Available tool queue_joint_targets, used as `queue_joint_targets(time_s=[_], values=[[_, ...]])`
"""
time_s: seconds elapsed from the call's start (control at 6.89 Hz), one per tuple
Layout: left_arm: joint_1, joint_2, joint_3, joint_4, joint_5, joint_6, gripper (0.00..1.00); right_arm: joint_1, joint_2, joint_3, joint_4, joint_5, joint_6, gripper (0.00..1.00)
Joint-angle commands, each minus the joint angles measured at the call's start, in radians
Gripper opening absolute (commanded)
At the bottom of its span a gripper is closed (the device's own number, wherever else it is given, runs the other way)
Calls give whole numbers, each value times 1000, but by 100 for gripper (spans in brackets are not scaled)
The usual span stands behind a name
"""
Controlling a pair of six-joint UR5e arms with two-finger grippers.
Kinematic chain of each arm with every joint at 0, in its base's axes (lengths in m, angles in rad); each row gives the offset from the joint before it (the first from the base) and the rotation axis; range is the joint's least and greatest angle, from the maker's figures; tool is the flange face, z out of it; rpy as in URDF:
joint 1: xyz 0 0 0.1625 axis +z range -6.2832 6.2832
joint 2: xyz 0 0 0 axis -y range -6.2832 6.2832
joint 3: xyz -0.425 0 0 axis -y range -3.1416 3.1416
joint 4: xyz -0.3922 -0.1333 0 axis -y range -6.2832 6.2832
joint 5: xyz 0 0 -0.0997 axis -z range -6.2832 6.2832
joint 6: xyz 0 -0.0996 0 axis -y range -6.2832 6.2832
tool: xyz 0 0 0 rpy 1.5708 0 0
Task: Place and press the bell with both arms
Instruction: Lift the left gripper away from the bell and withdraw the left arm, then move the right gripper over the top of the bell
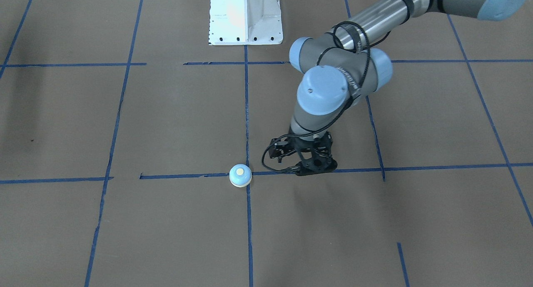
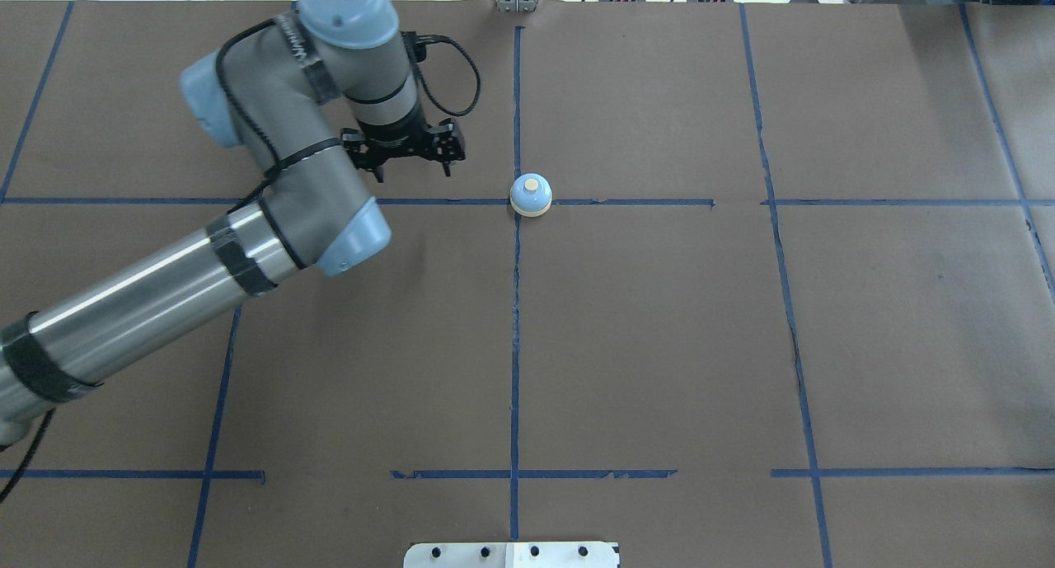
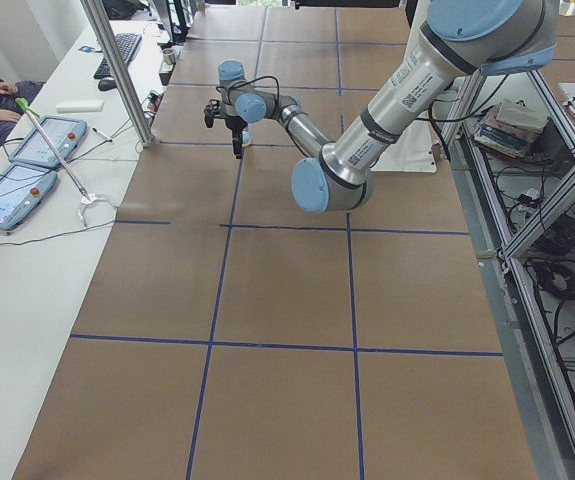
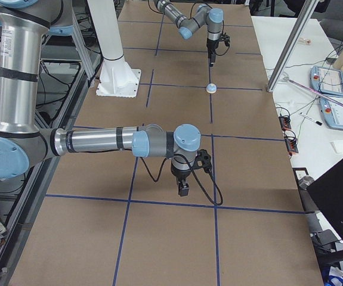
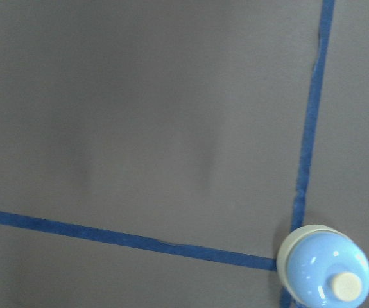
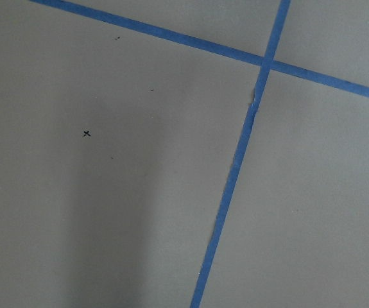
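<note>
front-facing: bell (image 1: pixel 240 175) on tape cross (image 1: pixel 248 174); left gripper (image 1: pixel 310 168) near, not touching; finger spread unreadable | overhead: nothing clearer | exterior right: right gripper (image 4: pixel 183 189) well apart; cannot tell | left wrist: dome likely light, rigid, slippery; grasp cream rim

brown table (image 2: pixel 659 345), blue tape lines (image 2: pixel 515 345), bell (image 2: pixel 531 194)
</note>
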Motion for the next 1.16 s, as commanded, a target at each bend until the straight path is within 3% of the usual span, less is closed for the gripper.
queue_joint_targets(time_s=[0.0,0.15,0.44,0.73,1.02], values=[[-99,255,-235,31,-34,243,100,-68,59,25,0,2,103,100],[-161,388,-327,39,-59,416,100,-107,112,29,-2,20,164,100],[-376,516,-351,98,-172,697,100,-232,230,74,1,49,417,100],[-523,677,-354,117,-174,929,100,-417,397,95,0,34,599,99],[-739,788,-343,137,-190,1188,100,-566,540,85,-9,-85,794,99]])
